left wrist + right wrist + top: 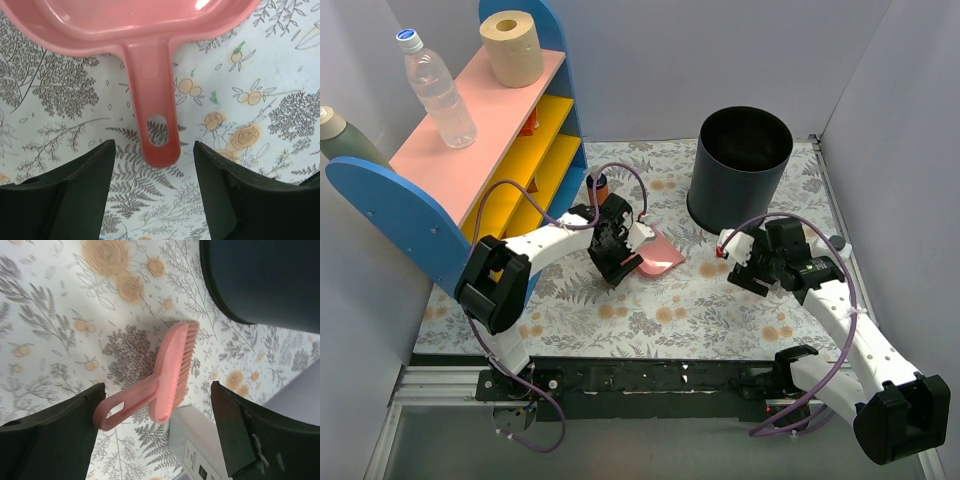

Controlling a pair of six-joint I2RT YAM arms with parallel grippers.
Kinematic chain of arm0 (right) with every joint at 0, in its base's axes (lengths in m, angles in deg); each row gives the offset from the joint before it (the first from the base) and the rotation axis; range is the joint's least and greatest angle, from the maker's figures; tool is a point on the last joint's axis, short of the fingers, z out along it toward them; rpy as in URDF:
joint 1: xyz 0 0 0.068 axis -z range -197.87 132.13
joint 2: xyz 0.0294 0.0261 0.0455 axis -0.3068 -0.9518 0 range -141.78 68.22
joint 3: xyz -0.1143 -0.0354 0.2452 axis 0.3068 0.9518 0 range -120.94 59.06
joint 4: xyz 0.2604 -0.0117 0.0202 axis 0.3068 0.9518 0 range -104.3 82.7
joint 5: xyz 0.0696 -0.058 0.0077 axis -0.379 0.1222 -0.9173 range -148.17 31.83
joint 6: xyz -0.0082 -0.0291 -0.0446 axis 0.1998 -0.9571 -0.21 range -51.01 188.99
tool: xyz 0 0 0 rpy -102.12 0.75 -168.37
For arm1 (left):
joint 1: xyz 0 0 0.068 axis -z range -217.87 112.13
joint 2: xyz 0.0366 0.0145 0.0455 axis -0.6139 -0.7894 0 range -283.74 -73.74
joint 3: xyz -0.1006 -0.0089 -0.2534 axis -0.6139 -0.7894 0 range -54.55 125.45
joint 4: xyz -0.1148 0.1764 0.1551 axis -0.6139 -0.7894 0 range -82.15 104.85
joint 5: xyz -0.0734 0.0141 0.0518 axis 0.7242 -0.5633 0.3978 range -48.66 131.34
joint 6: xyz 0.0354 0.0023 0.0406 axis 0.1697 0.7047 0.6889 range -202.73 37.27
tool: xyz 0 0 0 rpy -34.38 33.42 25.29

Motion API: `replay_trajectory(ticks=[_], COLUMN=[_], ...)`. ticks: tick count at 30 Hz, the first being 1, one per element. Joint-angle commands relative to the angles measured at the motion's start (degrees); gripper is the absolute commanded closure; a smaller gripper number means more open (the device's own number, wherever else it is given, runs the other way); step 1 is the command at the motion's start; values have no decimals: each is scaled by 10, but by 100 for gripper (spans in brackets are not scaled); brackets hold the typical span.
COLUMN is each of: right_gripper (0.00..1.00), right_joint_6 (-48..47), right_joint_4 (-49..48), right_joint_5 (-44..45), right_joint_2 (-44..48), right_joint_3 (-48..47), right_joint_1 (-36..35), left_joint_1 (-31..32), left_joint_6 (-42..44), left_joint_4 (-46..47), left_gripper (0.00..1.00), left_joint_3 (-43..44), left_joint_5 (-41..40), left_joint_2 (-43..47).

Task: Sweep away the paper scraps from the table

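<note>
No paper scraps show in any view. The table (670,320) has a pale cloth with grey ferns and orange flowers. A pink dustpan (660,256) lies on it at mid-table. My left gripper (620,262) is open just left of the pan. In the left wrist view its fingers stand either side of the end of the dustpan handle (152,120), apart from it, around the left gripper's gap (154,147). A pink brush (172,370) lies on the cloth in front of my open right gripper (158,386). Its handle loop reaches the left finger (75,430). The right gripper also shows in the top view (735,262).
A black bin (745,165) stands at the back right, close behind the brush, and also shows in the right wrist view (265,280). A blue, pink and yellow shelf (480,150) with a bottle and a paper roll stands at the left. A pale grey labelled box (200,452) lies under the right gripper.
</note>
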Motion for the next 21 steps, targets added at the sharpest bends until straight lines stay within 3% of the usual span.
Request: replay_trajectory(ticks=[1, 3, 4, 12, 18, 21], right_gripper=[7, 6, 6, 5, 2, 2], right_joint_6=[89, 128, 166, 324, 484, 479], right_joint_4=[82, 108, 116, 125, 116, 99], right_joint_5=[-104, -112, -117, -96, 184, 224], right_joint_2=[6, -3, -12, -53, -130, -145], right_joint_3=[-79, -128, -146, -314, -424, -487], right_joint_1=[-3, -3, -3, -3, -3, -3], left_joint_1=[-2, -2, -3, -3, -2, -3], left_joint_6=[9, 14, 14, 14, -4, -2], left_joint_4=[-12, 3, 11, 12, 35, 60], left_gripper=[35, 28, 2, 2, 2, 2], left_joint_3=[-3, 6, 12, 170, 350, 423], left_joint_5=[-5, 1, 1, -29, -73, -101], left_joint_2=[91, 136, 147, 136, 83, 61])
